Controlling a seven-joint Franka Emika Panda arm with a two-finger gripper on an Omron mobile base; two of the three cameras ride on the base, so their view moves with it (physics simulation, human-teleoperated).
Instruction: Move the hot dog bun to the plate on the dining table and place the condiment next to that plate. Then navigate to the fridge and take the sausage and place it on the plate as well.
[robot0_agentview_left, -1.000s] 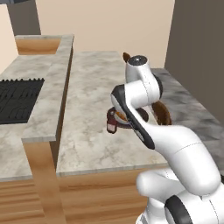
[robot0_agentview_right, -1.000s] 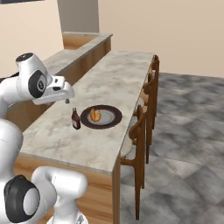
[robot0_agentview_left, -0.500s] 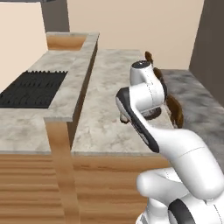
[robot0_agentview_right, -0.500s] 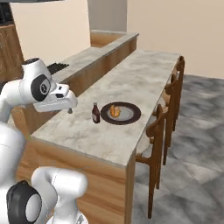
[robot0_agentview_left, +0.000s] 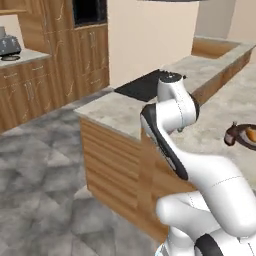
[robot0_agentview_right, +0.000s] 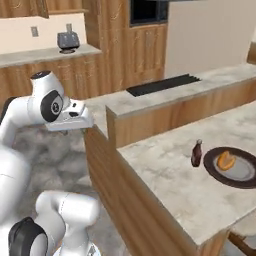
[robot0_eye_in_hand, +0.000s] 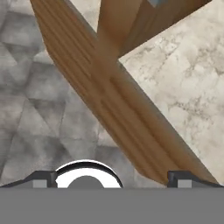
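Observation:
The hot dog bun (robot0_agentview_right: 226, 160) lies on the dark round plate (robot0_agentview_right: 239, 173), which rests on the marble dining table (robot0_agentview_right: 175, 180). The condiment (robot0_agentview_right: 196, 153), a small dark bottle, stands upright just left of the plate. In the left base view the condiment (robot0_agentview_left: 230, 136), bun (robot0_agentview_left: 250, 134) and plate (robot0_agentview_left: 243, 142) show at the right edge. My gripper (robot0_agentview_right: 75, 121) hangs off the table's end, over the floor. In the hand view the gripper (robot0_eye_in_hand: 111, 178) is open and empty, above the table's wooden edge (robot0_eye_in_hand: 118, 109). Fridge and sausage are out of view.
A higher slab with a black cooktop (robot0_agentview_right: 162, 84) adjoins the table. Wooden cabinets (robot0_agentview_left: 55, 75) line the far wall, with a toaster (robot0_agentview_right: 69, 40) on the counter and a wall oven (robot0_agentview_right: 147, 10). Grey stone floor (robot0_agentview_left: 45, 165) spreads to the left.
The whole picture has swung: the base has turned, bringing the cabinets and floor into view. Plate, bun and bottle now sit far right. The gripper stays open.

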